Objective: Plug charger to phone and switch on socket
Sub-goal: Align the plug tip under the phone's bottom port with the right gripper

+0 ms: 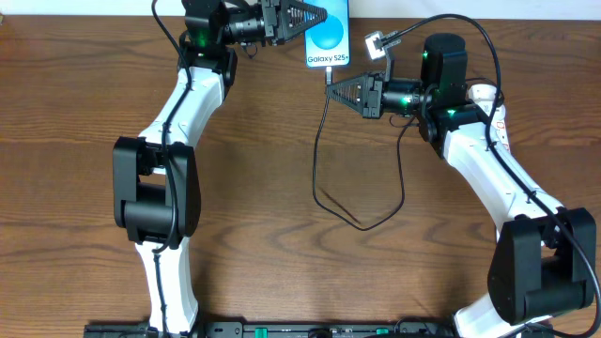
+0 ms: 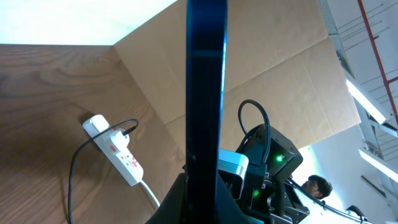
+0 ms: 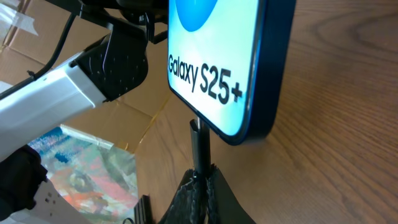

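The phone [image 1: 328, 38] with a cyan screen reading "Galaxy S25+" lies at the table's far edge. My left gripper [image 1: 317, 16] is shut on its far end; in the left wrist view the phone [image 2: 206, 87] runs edge-on between the fingers [image 2: 205, 186]. My right gripper [image 1: 331, 92] is shut on the charger's black plug [image 3: 199, 146], whose tip meets the phone's bottom edge [image 3: 239, 68]. The charger's black cable [image 1: 362, 223] loops across the table. The white socket strip [image 2: 115, 149] lies at the right, mostly hidden under my right arm in the overhead view [image 1: 488, 99].
Cardboard sheets [image 2: 280, 68] stand at the table's sides. My right arm's small white wrist camera sits right of the phone. The black cable also plugs into the strip [image 2: 127, 129]. A person's head [image 2: 317, 185] shows at the far right.
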Robot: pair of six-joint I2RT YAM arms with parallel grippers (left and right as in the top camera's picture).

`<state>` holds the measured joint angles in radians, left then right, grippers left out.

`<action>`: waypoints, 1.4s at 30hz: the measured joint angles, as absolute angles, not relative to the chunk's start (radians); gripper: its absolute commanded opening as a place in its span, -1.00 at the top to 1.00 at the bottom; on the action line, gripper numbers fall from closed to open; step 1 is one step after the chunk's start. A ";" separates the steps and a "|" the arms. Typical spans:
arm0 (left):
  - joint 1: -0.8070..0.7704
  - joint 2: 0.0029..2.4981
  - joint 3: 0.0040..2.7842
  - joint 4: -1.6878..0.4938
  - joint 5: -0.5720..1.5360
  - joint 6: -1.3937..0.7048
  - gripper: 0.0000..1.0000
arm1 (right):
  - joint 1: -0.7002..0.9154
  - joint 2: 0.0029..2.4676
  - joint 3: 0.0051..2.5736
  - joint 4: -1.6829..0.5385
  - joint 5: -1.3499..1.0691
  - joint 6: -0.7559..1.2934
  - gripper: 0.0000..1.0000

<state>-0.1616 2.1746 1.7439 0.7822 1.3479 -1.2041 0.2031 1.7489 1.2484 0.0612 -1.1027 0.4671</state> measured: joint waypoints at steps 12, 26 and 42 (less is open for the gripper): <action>-0.162 2.175 1.744 0.782 1.348 -1.208 0.86 | 0.203 1.749 1.248 0.061 -1.103 0.471 0.98; -0.162 2.175 1.744 0.783 1.349 -1.213 0.86 | 0.203 1.749 1.248 0.061 -1.103 0.490 0.98; -0.162 2.175 1.744 0.783 1.353 -1.238 0.85 | 0.204 1.749 1.248 0.064 -1.106 0.501 0.98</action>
<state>-0.1616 2.1746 1.7439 0.7826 1.3525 -1.2385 0.2035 1.7489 1.2484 0.0635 -1.1065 0.5011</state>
